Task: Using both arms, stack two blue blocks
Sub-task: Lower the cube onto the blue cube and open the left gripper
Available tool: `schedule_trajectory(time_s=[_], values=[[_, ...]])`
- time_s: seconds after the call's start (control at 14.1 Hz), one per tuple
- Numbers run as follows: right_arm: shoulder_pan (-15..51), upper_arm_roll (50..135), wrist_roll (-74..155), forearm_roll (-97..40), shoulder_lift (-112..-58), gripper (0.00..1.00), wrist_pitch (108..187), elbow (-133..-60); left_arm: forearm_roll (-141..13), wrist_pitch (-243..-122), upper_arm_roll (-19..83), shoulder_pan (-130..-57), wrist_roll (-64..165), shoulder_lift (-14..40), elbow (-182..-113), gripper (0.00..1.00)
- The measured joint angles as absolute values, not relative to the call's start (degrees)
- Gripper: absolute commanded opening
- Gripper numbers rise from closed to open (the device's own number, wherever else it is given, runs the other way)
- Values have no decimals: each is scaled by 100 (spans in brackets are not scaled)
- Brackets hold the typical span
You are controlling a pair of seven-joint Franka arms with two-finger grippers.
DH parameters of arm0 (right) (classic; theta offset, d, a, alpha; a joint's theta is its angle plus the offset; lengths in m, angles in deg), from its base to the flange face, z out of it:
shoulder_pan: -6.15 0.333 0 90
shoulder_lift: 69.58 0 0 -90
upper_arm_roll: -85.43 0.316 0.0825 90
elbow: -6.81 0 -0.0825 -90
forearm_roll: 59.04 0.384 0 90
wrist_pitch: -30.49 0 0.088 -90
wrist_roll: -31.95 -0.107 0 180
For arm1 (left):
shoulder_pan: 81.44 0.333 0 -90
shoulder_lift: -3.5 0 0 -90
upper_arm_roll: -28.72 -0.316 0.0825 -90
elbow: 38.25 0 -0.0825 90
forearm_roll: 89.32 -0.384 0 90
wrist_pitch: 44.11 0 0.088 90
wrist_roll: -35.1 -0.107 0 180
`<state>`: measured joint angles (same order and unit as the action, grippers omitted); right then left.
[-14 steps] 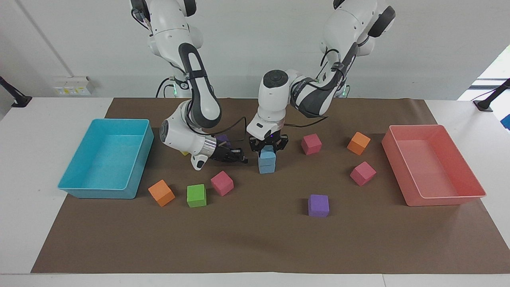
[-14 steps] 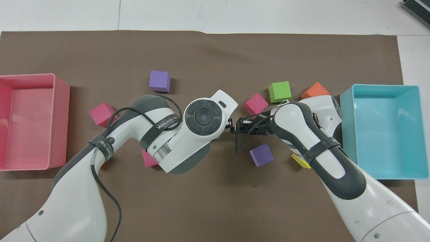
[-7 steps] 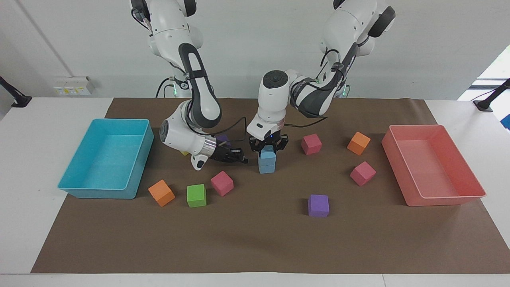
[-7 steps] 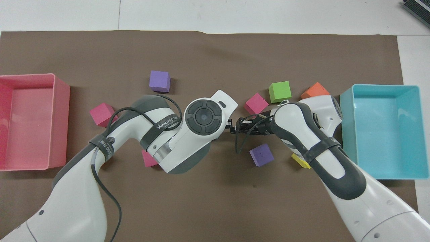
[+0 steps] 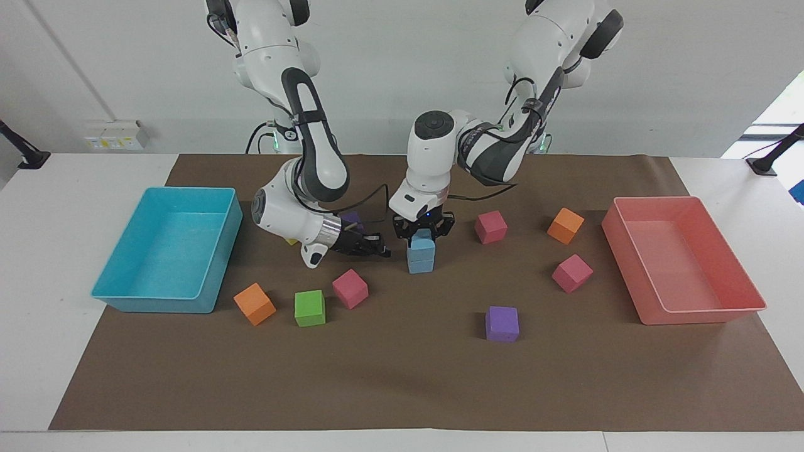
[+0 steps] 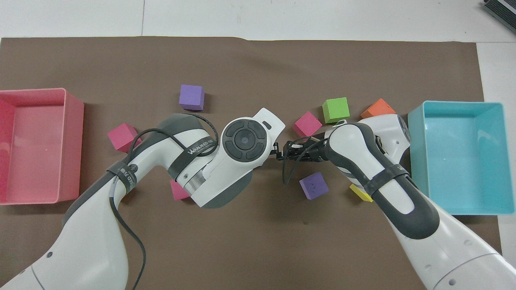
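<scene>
Two sky-blue blocks stand stacked mid-table, the upper block (image 5: 422,241) on the lower block (image 5: 420,262). My left gripper (image 5: 424,231) points straight down over the stack. Its fingers (image 5: 402,230) stand on either side of the upper block and grip it. My right gripper (image 5: 379,249) is low and slants down just above the mat, beside the stack toward the right arm's end, apart from it. In the overhead view the left arm's wrist (image 6: 244,141) hides the stack, and the right gripper (image 6: 291,151) shows beside it.
A turquoise bin (image 5: 157,295) stands at the right arm's end and a pink bin (image 5: 697,314) at the left arm's end. Loose cubes lie around: pink (image 5: 350,288), green (image 5: 309,307), orange (image 5: 254,303), purple (image 5: 502,323), pink (image 5: 571,273), pink (image 5: 490,226), orange (image 5: 565,225).
The left arm's elbow has not moved. The stack and the right arm have not moved.
</scene>
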<state>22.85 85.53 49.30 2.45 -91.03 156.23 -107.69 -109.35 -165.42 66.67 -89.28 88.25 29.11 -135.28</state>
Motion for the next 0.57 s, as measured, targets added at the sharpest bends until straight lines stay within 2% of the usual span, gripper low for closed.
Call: schedule_trajectory(time_s=[0.28,0.36,0.43,0.5,0.57], values=[[2285,8553,4930,245,-9103,0,15623,-10769,-10935,-16534,6667,-8928,8826,2911,-13528,2],[2285,8553,4930,245,-9103,0,15623,-10769,-10935,-16533,6667,-8928,8826,2911,-13528,18],[2285,8553,4930,245,-9103,0,15623,-10769,-10935,-16533,6667,-8928,8826,2911,-13528,41],[2285,8553,4930,245,-9103,0,15623,-10769,-10935,-16532,6667,-8928,8826,2911,-13528,66],[2285,8553,4930,245,-9103,0,15623,-10769,-10935,-16531,6667,-8928,8826,2911,-13529,97]])
